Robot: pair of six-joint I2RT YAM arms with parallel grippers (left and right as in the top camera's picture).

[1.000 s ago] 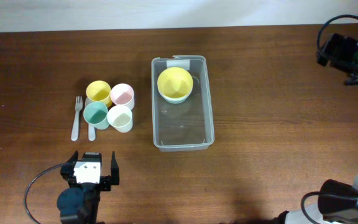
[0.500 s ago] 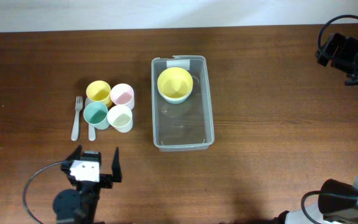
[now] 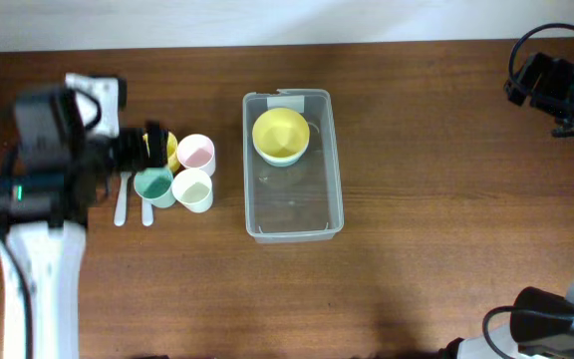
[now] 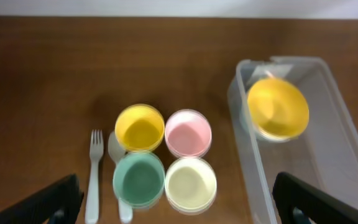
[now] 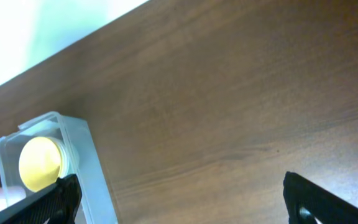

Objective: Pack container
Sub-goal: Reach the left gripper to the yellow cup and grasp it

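Observation:
The clear container [image 3: 292, 224] stands at the table's middle, its white label at the far end; it also shows in the left wrist view [image 4: 328, 155] and the right wrist view [image 5: 89, 162]. A yellow bowl [image 3: 281, 134] sits on a pale one in its far end. Left of it stand a yellow cup [image 4: 139, 127], a pink cup [image 3: 195, 152], a teal cup [image 3: 153, 183] and a cream cup [image 3: 192, 187]. My left gripper [image 3: 152, 150] is open and empty, held high over the cups [image 4: 178, 202]. My right gripper [image 3: 522, 84] is open and empty at the far right [image 5: 182, 202].
A white fork [image 3: 121, 204] and a white spoon [image 3: 147, 212] lie just left of the cups, the spoon partly under the teal cup. My raised left arm hides the table's left part in the overhead view. Bare wood lies right of the container.
My left arm has swung up from the table's near edge to high over the cups, blurred with motion. The right arm, the cups and the container have not moved.

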